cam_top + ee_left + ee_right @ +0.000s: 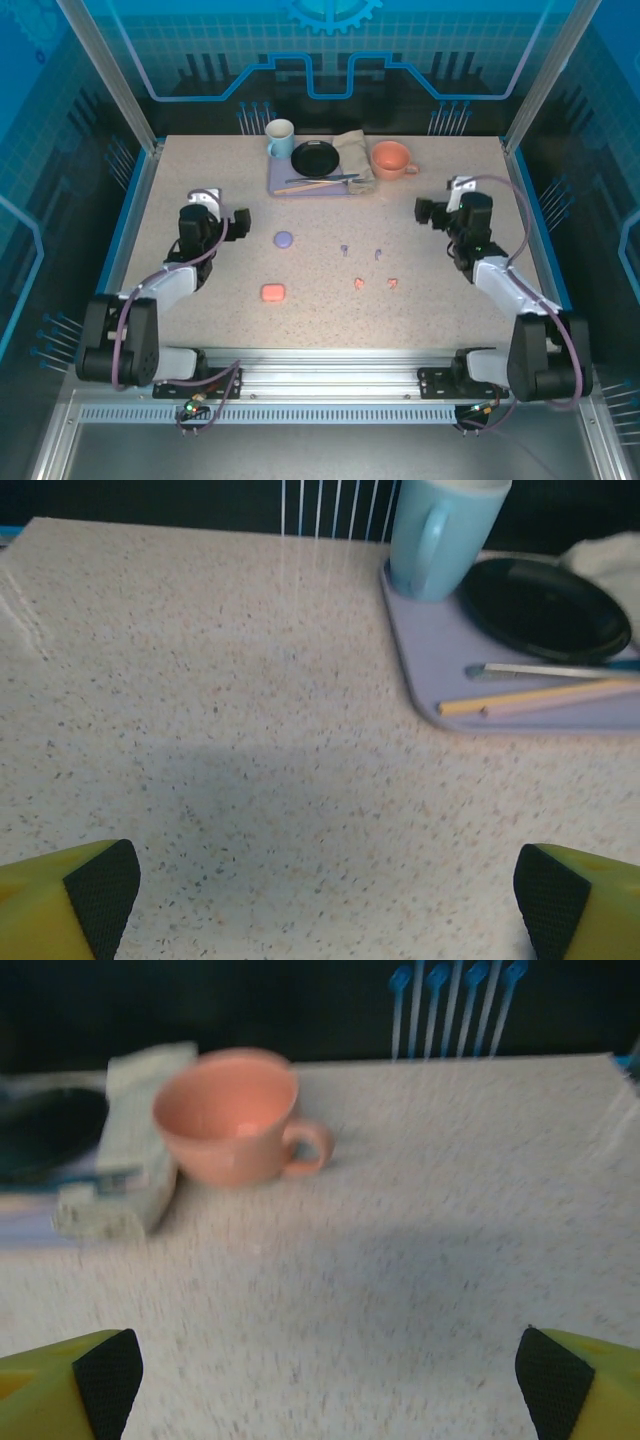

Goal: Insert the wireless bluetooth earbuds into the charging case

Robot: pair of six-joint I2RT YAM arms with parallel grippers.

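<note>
I've got the left gripper [322, 895] moving with its jaws spread wide and nothing between them. Moving right, I see the pink case [272, 292] and the lilac case [284, 239]. Then come the earbuds, loose on the table [200, 170]: lilac pair [344, 248], with the pink pair [359, 284] closer to the arm bases. Right gripper [325, 1375] is spread wide too, and empty.
</note>
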